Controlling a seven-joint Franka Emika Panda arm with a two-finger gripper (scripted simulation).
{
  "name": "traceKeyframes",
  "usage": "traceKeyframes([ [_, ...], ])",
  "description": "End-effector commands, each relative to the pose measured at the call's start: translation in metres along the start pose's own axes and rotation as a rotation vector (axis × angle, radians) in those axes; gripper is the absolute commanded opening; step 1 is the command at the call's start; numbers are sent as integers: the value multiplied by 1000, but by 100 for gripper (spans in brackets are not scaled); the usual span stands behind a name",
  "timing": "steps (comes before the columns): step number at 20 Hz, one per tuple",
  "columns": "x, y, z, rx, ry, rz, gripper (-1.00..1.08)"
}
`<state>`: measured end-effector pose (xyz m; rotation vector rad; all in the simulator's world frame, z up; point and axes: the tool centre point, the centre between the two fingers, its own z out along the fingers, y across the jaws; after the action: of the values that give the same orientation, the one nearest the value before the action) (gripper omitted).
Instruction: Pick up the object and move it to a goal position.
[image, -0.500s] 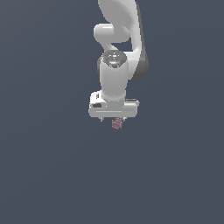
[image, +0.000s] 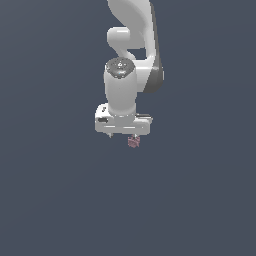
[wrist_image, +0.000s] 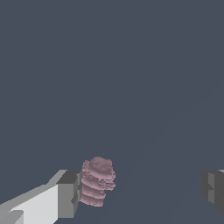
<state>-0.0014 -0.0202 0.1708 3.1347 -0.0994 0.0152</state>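
White robot arm's pincer (wrist_image: 140, 192) points down, fingers (wrist_image: 68, 194) spread wide, clamping nothing. Tiny pinkish-red ribbed blocky object (wrist_image: 98, 181) sits against inner face of one grey finger pad, other finger well apart. In exterior view, object (image: 133, 142) shows just under pincer (image: 122, 135), toward view's right.

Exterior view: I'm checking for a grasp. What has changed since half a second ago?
The pincer has shifted slightly toward the exterior view's left. The pinkish-red object stayed where it was. Nothing was gripped: the wrist view shows the fingers wide apart, with the object beside one of them.
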Motion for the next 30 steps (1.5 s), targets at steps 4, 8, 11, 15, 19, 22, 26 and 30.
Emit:
traceKeyframes([
  [4, 0, 2, 0, 1, -1, 6, 100],
  [8, -6, -2, 8, 0, -2, -22, 100],
  [11, -14, -8, 19, 0, -3, -61, 100],
  [15, -30, -19, 38, 0, -5, -138, 100],
  [19, -50, -32, 58, 2, -7, -225, 100],
  [22, -62, -39, 69, 4, -8, -275, 100],
  [26, -72, -45, 77, 6, -9, -316, 100],
  [30, -75, -47, 80, 6, -9, -330, 100],
])
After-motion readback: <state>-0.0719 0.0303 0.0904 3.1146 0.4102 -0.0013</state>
